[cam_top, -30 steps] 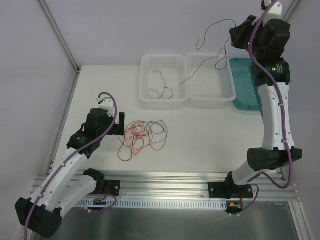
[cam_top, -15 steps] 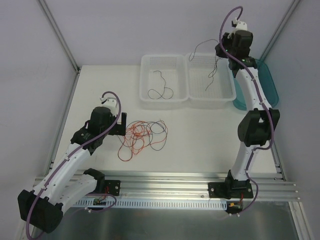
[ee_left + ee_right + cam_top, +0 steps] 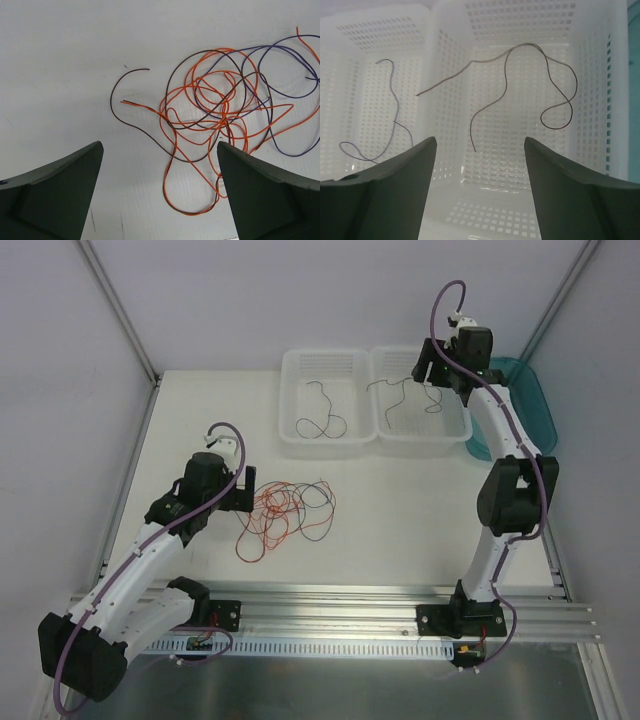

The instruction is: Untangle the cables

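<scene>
Down on the matte white worktop [image 3: 400, 500], the tangle of cables [image 3: 285, 512] lies left of centre, just right of the left end effector [image 3: 243, 485]. All of its strands are hair-thin, smooth and round in section. Several orange wires [image 3: 172, 170] curl in overlapping loops. A dark brown wire [image 3: 114, 102] sweeps out to the left with a free end. A purple wire [image 3: 280, 95] forms wider loops on the right side. The left end effector hovers over the near-left edge of this tangle with its dark, wedge-shaped fingers spread wide and nothing between them.

At the far side stand two white plastic baskets, side by side and touching. Both are rectangular with rounded corners, and their walls and floors are pierced by a grid of small square holes. The left basket [image 3: 290, 400] holds one thin dark cable [image 3: 320, 415], bent in an S with a loop at its near end. The right basket [image 3: 420, 445] holds one grey-brown cable [image 3: 520, 55], which curves in a broad arch and a closed loop; one end reaches toward the wall beside the left basket. The right end effector [image 3: 425, 365] hangs over the far right of this basket, fingers spread apart and empty. A glossy teal tray [image 3: 530, 390] sits just right of the baskets.
</scene>
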`<action>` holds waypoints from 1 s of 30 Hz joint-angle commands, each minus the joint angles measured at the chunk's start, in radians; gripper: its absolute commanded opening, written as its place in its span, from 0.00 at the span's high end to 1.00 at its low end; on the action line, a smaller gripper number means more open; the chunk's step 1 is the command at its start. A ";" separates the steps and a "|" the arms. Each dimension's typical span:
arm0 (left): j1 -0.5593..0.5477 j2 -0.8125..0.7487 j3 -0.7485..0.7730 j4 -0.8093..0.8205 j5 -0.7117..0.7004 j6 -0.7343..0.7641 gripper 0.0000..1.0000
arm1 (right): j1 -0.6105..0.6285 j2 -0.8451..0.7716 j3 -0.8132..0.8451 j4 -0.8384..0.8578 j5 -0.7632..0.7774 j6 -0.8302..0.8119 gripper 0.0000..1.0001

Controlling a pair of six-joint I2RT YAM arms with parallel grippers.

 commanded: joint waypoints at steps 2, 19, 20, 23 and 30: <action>0.008 -0.026 0.007 0.008 0.027 -0.018 0.01 | -0.002 -0.157 0.044 -0.026 -0.115 -0.021 0.27; 0.007 -0.009 0.007 0.007 0.039 -0.025 0.01 | 0.085 0.009 -0.036 0.323 0.106 0.474 0.30; 0.007 -0.007 0.009 0.008 0.037 -0.024 0.01 | 0.088 0.027 -0.036 0.344 0.115 0.553 0.30; 0.008 0.003 0.007 0.010 0.033 -0.022 0.01 | 0.095 0.117 0.002 0.387 0.162 0.692 0.30; 0.008 0.031 0.007 0.007 0.027 -0.018 0.01 | 0.110 0.303 0.145 0.390 0.187 0.849 0.36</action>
